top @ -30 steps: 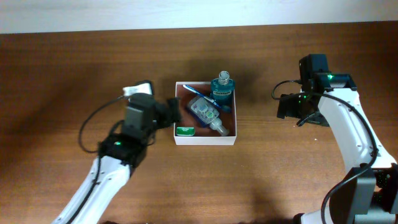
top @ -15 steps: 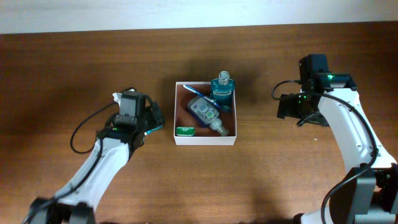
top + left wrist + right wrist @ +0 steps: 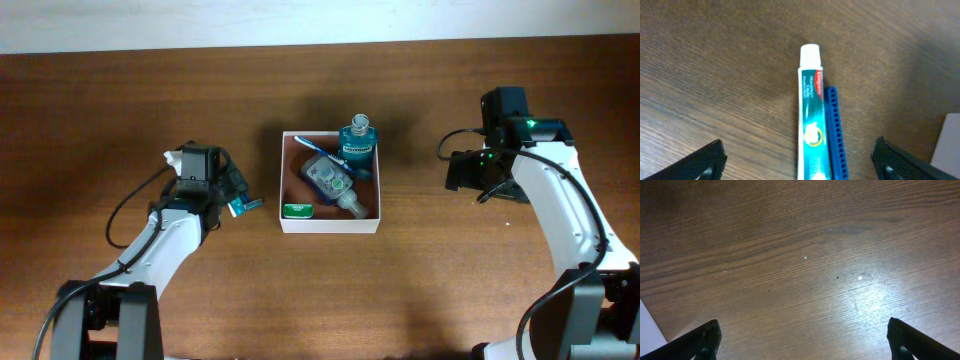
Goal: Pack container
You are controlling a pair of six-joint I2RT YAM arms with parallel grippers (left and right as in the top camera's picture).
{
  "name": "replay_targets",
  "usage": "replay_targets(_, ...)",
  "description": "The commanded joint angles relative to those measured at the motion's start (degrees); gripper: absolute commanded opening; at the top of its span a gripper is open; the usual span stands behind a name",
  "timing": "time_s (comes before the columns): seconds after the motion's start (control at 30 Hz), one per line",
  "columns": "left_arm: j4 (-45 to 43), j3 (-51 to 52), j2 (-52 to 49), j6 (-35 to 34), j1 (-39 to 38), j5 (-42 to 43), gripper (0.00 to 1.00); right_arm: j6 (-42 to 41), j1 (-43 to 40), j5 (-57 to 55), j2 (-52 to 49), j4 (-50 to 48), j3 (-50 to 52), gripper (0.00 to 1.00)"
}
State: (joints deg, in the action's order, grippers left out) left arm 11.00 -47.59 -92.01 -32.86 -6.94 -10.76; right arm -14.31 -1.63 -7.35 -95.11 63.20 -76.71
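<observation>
The container [image 3: 330,224] sits mid-desk [image 3: 450,290] and is partly packed. A teal mouthwash [image 3: 357,138] stands in its far right corner, a clear bottle [image 3: 330,180] lies across the middle, a toothbrush [image 3: 320,150] lies at the far side, and a small green pack [image 3: 297,210] is in the near left corner.

Outside it, just left of the box, a toothpaste [image 3: 811,115] lies flat on the desk with a blue strip [image 3: 835,135] touching its side; what the strip is I cannot tell. The left end effector [image 3: 237,198] hangs over this pair with its fingers [image 3: 705,159] spread wide on either side, pinching nothing.

The right end effector [image 3: 803,339] is well to the right of the container, also spread, with only bare wood under it.

So most of the packing looks done. At least the toothpaste and the strip are left to go in, and the toothpaste seems the next pick.
</observation>
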Motion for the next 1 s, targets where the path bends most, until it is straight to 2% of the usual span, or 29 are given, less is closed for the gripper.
replay_targets(0.0, -1.22, -0.76, -1.64, -0.52, 0.20, -0.68, 0.84, 0.35, -0.33, 0.28, -0.20, 0.02, -0.46, 0.99)
replay_targets(0.1, -2.56, -0.76, -3.37, -0.52, 0.20, -0.83, 0.80, 0.35, -0.33, 0.31, -0.20, 0.02, -0.46, 0.99)
replay_targets(0.23, -2.89, -0.76, -5.81, -0.55, 0.24, -2.67, 0.65, 0.35, -0.33, 0.31, -0.20, 0.02, -0.46, 0.99)
replay_targets(0.37, -4.39, -0.76, -7.67, -0.55, 0.24, -2.56, 0.63, 0.35, -0.33, 0.31, -0.20, 0.02, -0.46, 0.99)
replay_targets(0.5, -4.81, -0.76, -8.07, -0.52, 0.24, -2.58, 0.54, 0.35, -0.33, 0.31, -0.20, 0.02, -0.46, 0.99)
replay_targets(0.77, -6.73, -0.76, -9.18, -0.50, 0.26, -4.00, 0.53, 0.35, -0.33, 0.31, -0.20, 0.02, -0.46, 0.99)
replay_targets(0.97, -6.73, -0.76, -9.49, -0.50, 0.26, -4.09, 0.38, 0.35, -0.33, 0.31, -0.20, 0.02, -0.46, 0.99)
